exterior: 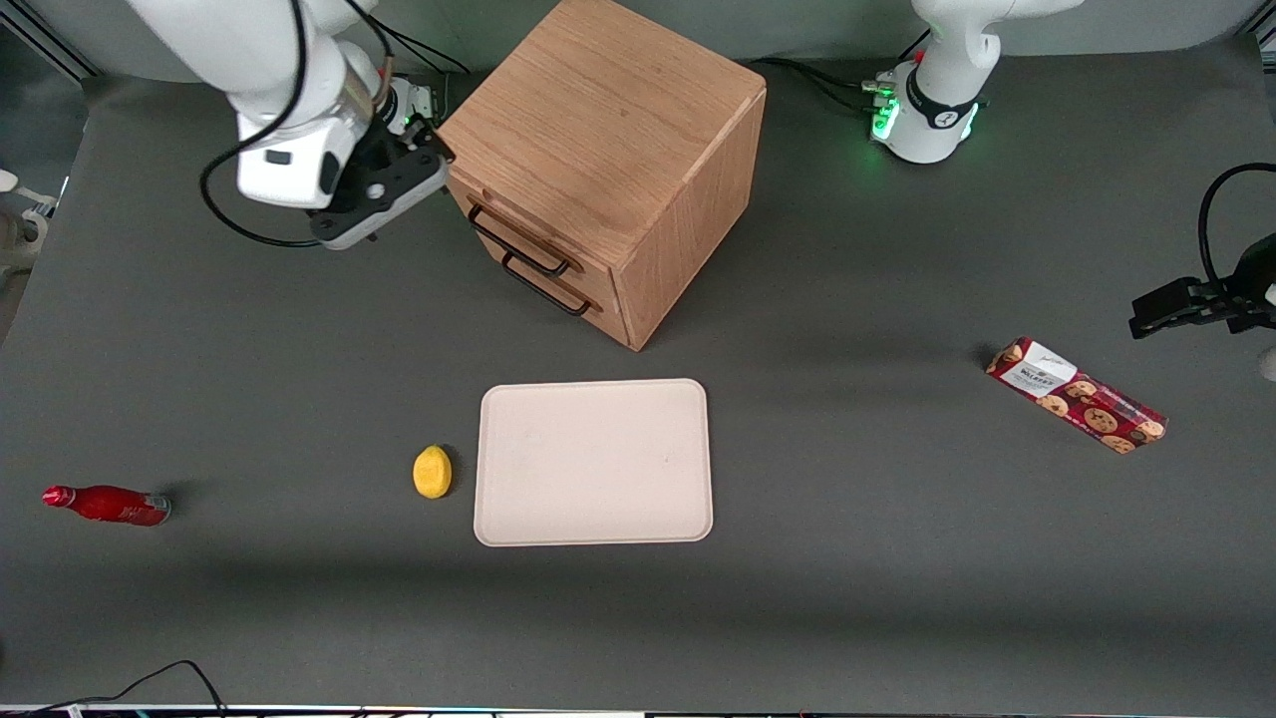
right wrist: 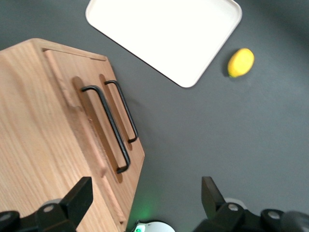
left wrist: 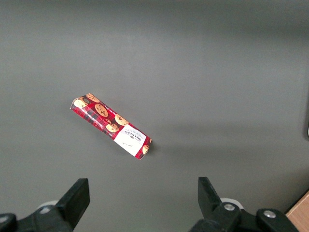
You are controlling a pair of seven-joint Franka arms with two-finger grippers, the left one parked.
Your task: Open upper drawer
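Grey counter (exterior: 299,379) carried the cabinet (exterior: 608,130); the end effector (right wrist: 145,203) hung released beside its front — the upper drawer (right wrist: 72,121) shut, its handle (right wrist: 107,126) just ahead, not between the fingers.

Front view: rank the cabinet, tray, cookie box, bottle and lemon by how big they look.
1. Cabinet
2. Tray
3. Cookie box
4. Bottle
5. Lemon

The upper drawer is still closed; the gripper, open, hangs beside the cabinet's front.
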